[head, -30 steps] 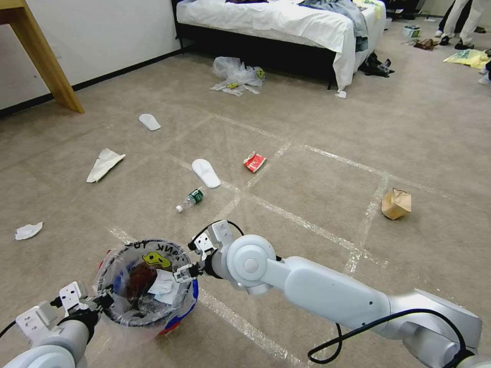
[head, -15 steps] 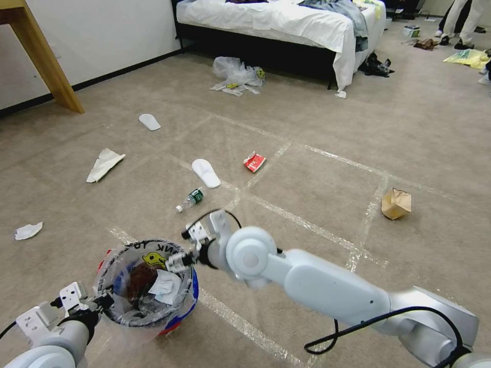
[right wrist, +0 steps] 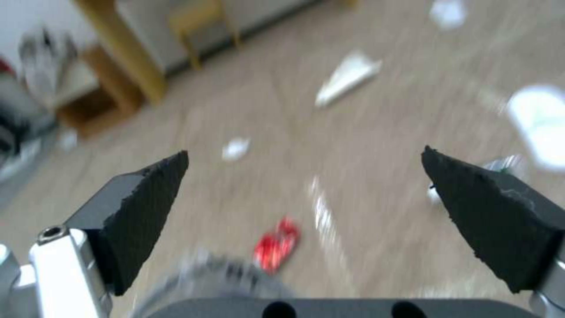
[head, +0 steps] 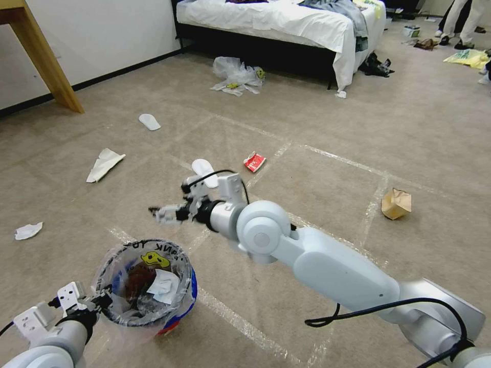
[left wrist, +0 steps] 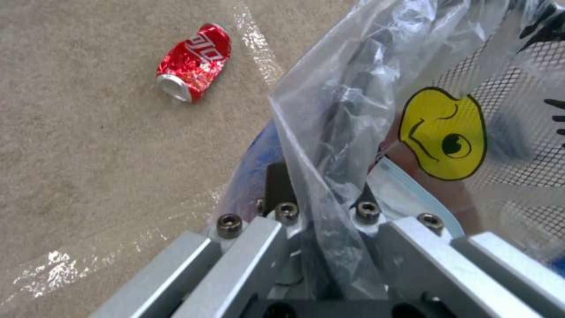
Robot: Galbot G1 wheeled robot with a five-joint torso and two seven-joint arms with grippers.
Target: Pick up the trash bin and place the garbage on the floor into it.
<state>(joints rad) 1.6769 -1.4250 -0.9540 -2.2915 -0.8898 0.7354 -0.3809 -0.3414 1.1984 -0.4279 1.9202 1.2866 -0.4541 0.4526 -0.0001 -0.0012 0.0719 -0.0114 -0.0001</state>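
The trash bin (head: pixel 179 301), a blue and red bucket with a clear printed liner, hangs low at the front left with paper and dark litter inside. My left gripper (head: pixel 99 299) is shut on its near rim, pinching rim and liner (left wrist: pixel 321 207). My right gripper (head: pixel 161 212) is open and empty, fingers (right wrist: pixel 141 207) wide apart, held above the floor beyond the bin. On the carpet lie a crushed red can (left wrist: pixel 194 62), a slipper (head: pixel 201 165) partly behind the right wrist, a red wrapper (head: pixel 254 161), a brown paper bag (head: pixel 396 203) and white paper (head: pixel 105 163).
Another slipper (head: pixel 149 121) and crumpled paper (head: pixel 28 231) lie to the left. Clear plastic bags (head: pixel 236 75) sit by the bed (head: pixel 286 23) at the back. A wooden table leg (head: pixel 48 61) stands at the far left. Tape lines cross the carpet.
My right gripper has lifted away from over the bin's mouth and swung forward, now hovering over the floor beyond it. The bin and left gripper have stayed put.
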